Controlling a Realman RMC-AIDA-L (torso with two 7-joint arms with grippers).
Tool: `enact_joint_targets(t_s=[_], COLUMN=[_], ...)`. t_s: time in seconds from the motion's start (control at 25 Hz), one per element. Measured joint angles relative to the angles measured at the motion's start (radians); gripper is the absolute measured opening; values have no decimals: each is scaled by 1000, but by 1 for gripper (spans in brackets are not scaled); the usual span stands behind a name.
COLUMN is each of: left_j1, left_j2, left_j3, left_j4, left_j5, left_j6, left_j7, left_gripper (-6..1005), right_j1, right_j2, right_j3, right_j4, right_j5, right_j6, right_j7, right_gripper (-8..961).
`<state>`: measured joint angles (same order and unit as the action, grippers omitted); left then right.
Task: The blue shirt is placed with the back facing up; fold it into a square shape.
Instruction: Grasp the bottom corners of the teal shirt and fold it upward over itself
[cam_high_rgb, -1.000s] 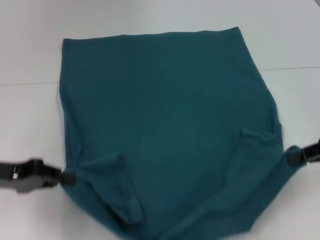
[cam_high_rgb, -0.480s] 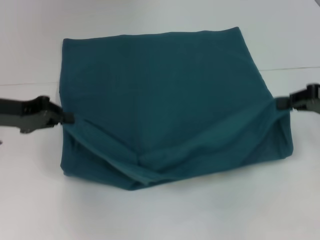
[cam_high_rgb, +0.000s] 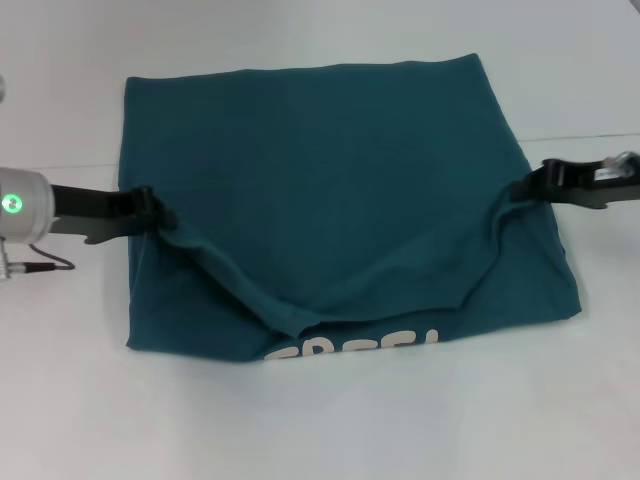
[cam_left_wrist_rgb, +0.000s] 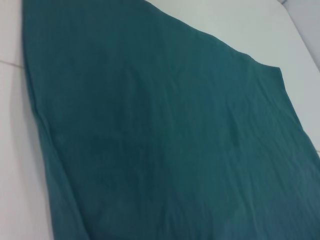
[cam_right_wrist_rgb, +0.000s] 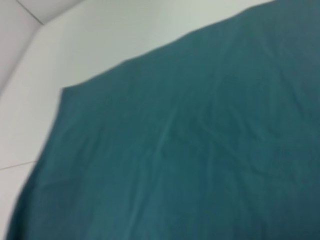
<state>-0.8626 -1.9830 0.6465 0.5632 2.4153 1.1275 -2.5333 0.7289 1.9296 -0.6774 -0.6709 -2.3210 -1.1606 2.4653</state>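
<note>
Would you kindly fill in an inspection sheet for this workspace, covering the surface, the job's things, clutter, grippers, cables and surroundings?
Surface: white table, with a thin seam line running across it.
Job's things: blue shirt lies partly folded, its near part lifted over the rest; white lettering shows at the near edge.
Clutter: nothing seen.
Grippers: left gripper shut on the shirt's left edge; right gripper shut on its right edge.
Cables: thin cable beside the left arm, hanging from it.
Surroundings: nothing seen beyond the table.
</note>
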Motion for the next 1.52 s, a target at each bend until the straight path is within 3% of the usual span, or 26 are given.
enact_joint_targets(t_s=[0.28,0.68,0.8,0.92,1.04,1.52], left_j1=[-16,-76,-90,-92,-88,-76], left_j2=[-13,12,-4,-31,-45,-42], left_j3=[42,48,60,121,166,168], left_j4=[0,23,14,-9,-34,-25], left_j5=[0,6,7,8,13,17], left_j6=[-57,-115,-194,-314,-391,-464], left_j7=[11,6,60,84,80,32], left_gripper=[19,18,17,18,27,63], right_j1=[28,68,84,98,106,161], right_j2=[23,19,23,28,35,38], right_j3=[-63,-47,-55,-85,-135,-199], right_j4=[42,21,55,119,162,176], right_j5=[-1,37,36,34,33,32], right_j6=[153,247,324,436,521,611], right_j7=[0,2,-3,-17,-24,-37], right_gripper=[45,47,48,49,49,52])
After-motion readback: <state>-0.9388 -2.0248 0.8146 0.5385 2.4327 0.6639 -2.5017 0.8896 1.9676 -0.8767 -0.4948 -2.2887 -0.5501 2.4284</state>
